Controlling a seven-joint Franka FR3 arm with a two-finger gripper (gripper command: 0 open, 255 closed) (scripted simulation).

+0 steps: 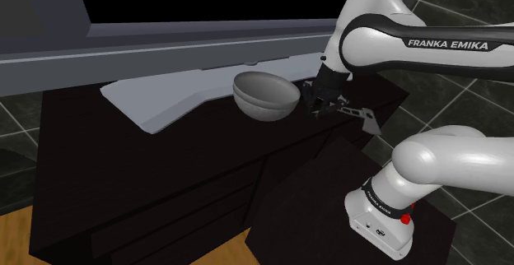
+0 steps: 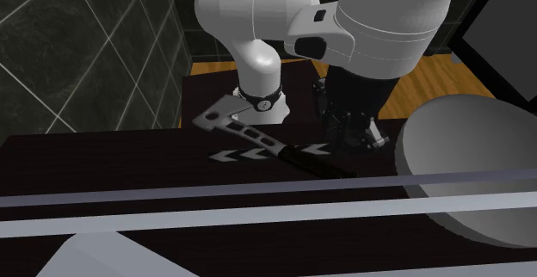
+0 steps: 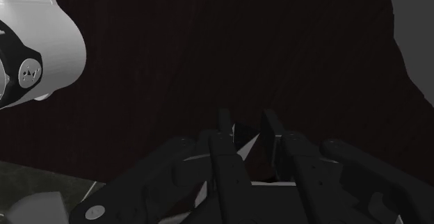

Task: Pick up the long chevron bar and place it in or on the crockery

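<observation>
Your claw (image 3: 247,118) is closed to a narrow gap, with the pale end chevron of the long chevron bar (image 3: 249,143) clasped between its tips. It holds the end, probably because that was the part easiest to reach. In the second exterior view the bar (image 2: 237,155) lies low along the dark surface (image 2: 103,172) at centre frame. A hatchet (image 2: 245,131) has its handle crossing in front of the bar's middle. You cannot tell whether the handle rests on the bar, so expect a possible snag as you lift.

The grey bowl (image 2: 473,163) sits at the right edge of that frame, just beside the claw (image 2: 351,139). In the shoulder view the bowl (image 1: 265,96) is at centre, so the carry should be short. An end grip will likely let the bar droop, so raise it well above the rim first.
</observation>
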